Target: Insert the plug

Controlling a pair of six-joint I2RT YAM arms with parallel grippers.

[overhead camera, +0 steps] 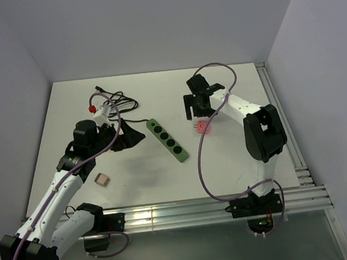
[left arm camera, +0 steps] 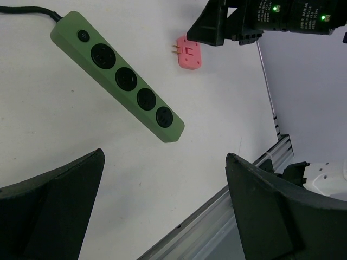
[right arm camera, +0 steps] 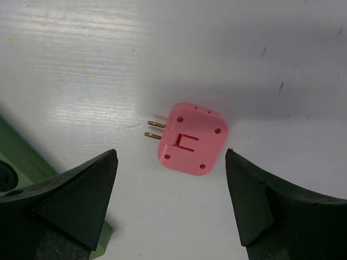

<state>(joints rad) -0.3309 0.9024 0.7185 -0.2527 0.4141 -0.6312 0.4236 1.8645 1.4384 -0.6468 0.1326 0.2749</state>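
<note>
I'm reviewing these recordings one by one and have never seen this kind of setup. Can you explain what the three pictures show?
These are two robot arms bolted to the near edge of a white table. Each ends in a two-finger gripper. The wide picture comes from a fixed camera above and behind the arms. The other two come from cameras on the wrists, so the dark wedges at the bottom are the gripper's own fingers.

On the table lie a green power strip with four sockets, a pink plug lying flat, some black cable and a small tan block.

The left gripper and the right gripper are open and hold nothing. The right one hovers over the plug.
</note>
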